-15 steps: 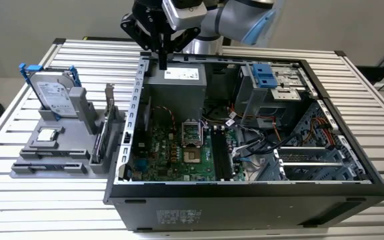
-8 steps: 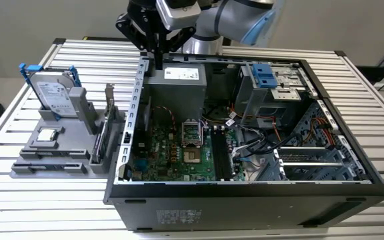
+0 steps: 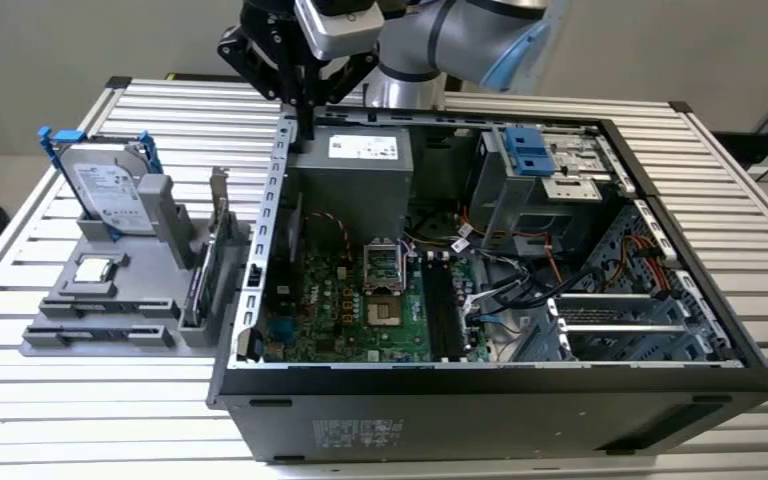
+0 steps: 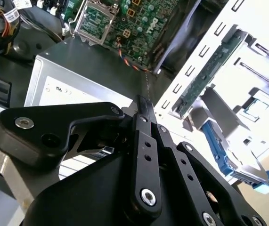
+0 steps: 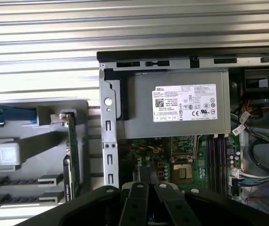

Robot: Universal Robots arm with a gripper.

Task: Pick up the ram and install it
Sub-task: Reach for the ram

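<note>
The open computer case (image 3: 491,420) lies on the slatted table (image 3: 91,420). Just beside it, on the exterior view's left, the ram (image 3: 197,292) stands on edge in a grey holder (image 3: 104,335), next to a taller bracketed card (image 3: 223,215). Farther back, the gripper (image 3: 307,120) hangs over the case's rear edge by the power supply (image 3: 357,165), fingers pinched together on nothing.
</note>
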